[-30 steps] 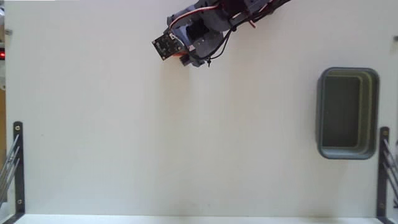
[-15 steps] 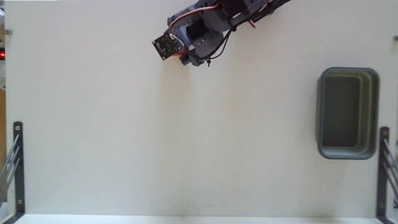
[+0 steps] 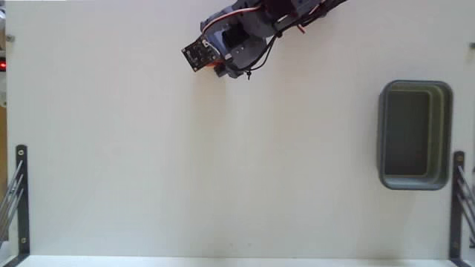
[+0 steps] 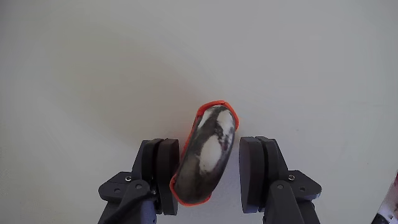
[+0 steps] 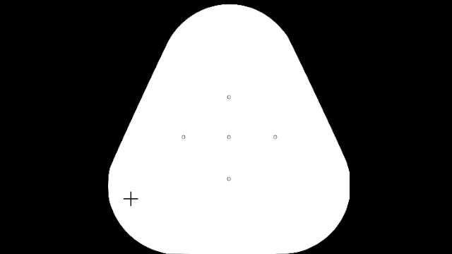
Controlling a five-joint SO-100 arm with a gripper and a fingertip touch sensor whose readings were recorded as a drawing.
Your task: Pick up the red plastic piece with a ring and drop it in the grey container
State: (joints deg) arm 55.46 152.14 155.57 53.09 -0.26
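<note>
Nothing is shifting between the earlier fixed-view pictures and this one: the arm is sitting at the same spot near the top edge of the white tabletop (image 3: 223, 163), and the grey container (image 3: 415, 134) is lying well apart at the right side. In the wrist view the claw (image 4: 208, 171) is standing part open, its two dark fingers (image 4: 163, 168) bracketing the red plastic piece (image 4: 207, 149), which is showing an orange-red rim around a glossy grey face. The left finger is looking as if it is touching the piece, while a gap is remaining on the right, so nothing is being held yet. The ring is not visible. My judgement: closing should be done slowly, since the piece is lying tilted between the fingers and could twist or squirt out; lifting should be waiting until both fingers are pressing firmly.
</note>
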